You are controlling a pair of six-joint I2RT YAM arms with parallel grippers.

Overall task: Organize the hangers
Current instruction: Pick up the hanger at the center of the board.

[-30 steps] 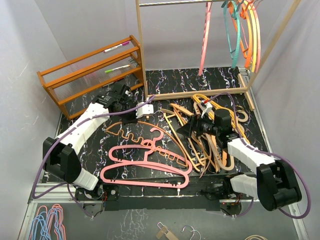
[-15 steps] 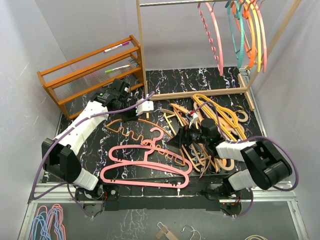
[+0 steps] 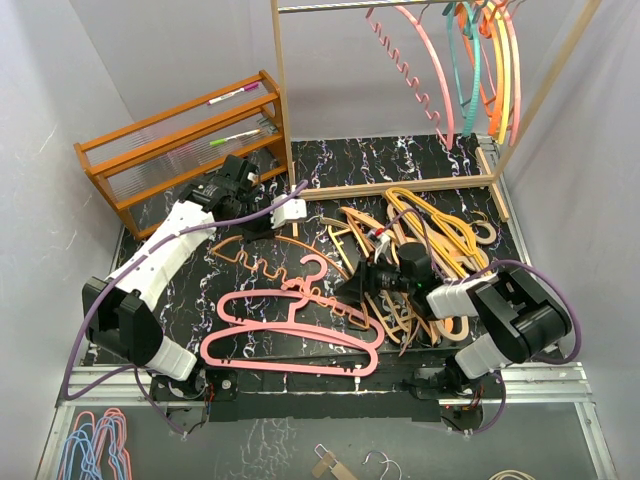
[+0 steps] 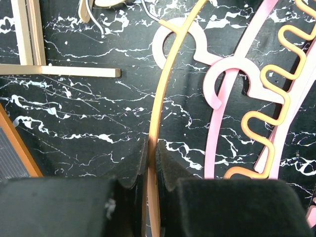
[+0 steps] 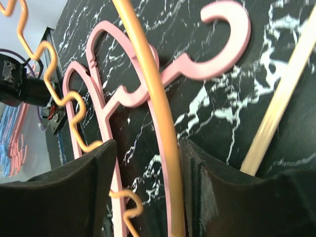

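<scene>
Leftmost, the orange hanger [image 4: 163, 94] is held up above the table [image 3: 400, 165], its upper arm pinched tight between the left gripper's [image 4: 152, 163] pads; that arm reaches far forward and low. Further right, the right gripper [image 5: 148, 148] straddles the hanger's other end, jaws parted, just above the pink hangers [image 3: 290, 345].

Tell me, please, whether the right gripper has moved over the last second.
Yes. The right gripper has moved left and down in the top view, away from the wooden frame's base bar.
</scene>
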